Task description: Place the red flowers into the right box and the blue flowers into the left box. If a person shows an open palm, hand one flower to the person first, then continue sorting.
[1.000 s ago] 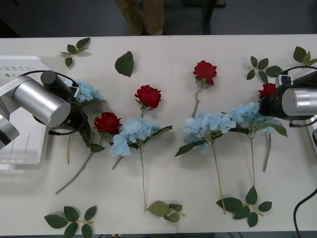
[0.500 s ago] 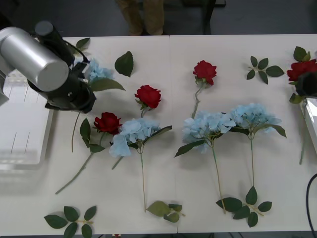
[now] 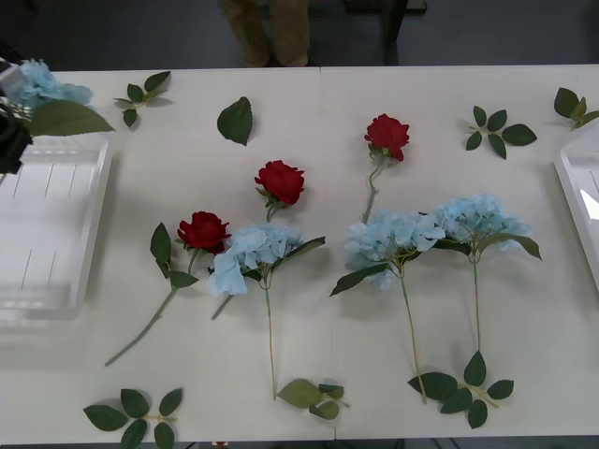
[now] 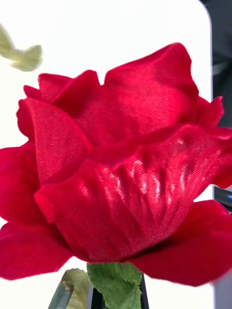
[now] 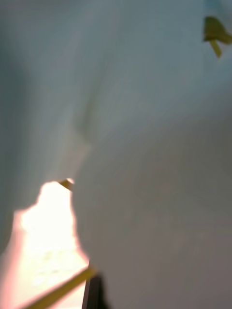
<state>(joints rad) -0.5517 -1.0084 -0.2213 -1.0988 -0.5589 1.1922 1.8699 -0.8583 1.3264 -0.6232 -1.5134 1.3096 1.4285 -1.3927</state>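
My right claw grips a deep red fabric rose (image 4: 116, 178) by its stem, destined for the white right box (image 3: 582, 201); my left claw holds a blue flower.

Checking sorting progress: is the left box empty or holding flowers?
Empty: the left box shows bare ribbed base; one blue flower hangs above its far edge.

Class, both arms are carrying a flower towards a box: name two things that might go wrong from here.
1. The blue flower hangs at the left box's far edge; released there, it may land outside.
2. The red rose blocks the right wrist view, so its drop is hard to aim.
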